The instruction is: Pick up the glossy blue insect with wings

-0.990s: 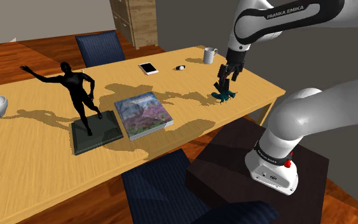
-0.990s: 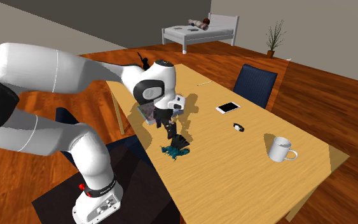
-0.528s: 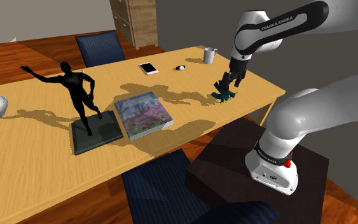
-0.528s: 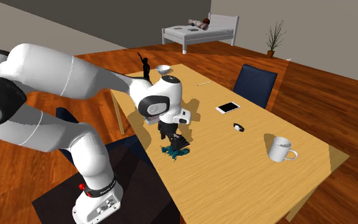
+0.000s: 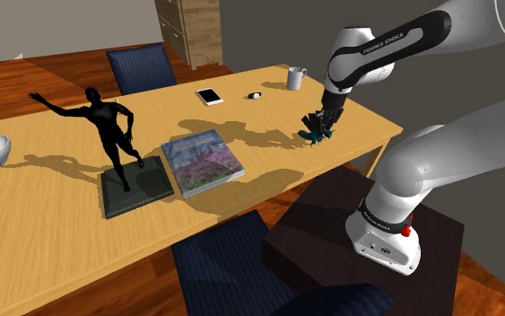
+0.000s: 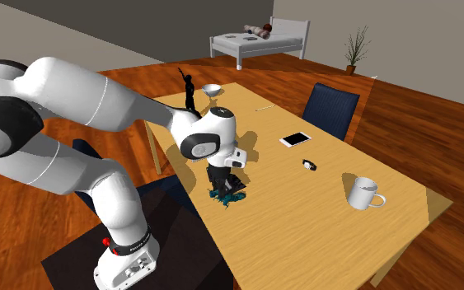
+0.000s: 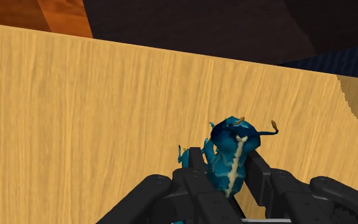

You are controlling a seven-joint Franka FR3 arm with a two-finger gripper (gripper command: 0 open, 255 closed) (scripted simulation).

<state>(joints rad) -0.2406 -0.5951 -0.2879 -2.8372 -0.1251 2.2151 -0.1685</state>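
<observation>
While the blue insect (image 7: 233,139) lies on the table (image 7: 75,114), close to the table's long edge, the gripper (image 7: 226,159) straddles it, jaws apart and hard by its flanks. Recommended: close squarely on the thickest part of the body, verify the hold, then raise it straight up off the table.

This is a furnished home with dining and sleeping areas sharing one room. A long light wooden dining table (image 6: 321,222) is standing on a reddish plank floor (image 6: 419,140), with dark blue upholstered chairs (image 5: 141,67) facing it. A white mug (image 6: 362,194), a white smartphone (image 6: 295,139) and a black human figurine (image 5: 107,126) are resting on the table. Beyond the table, a white-framed bed (image 6: 259,37) and a potted plant (image 6: 354,49) are standing by a grey wall.
</observation>
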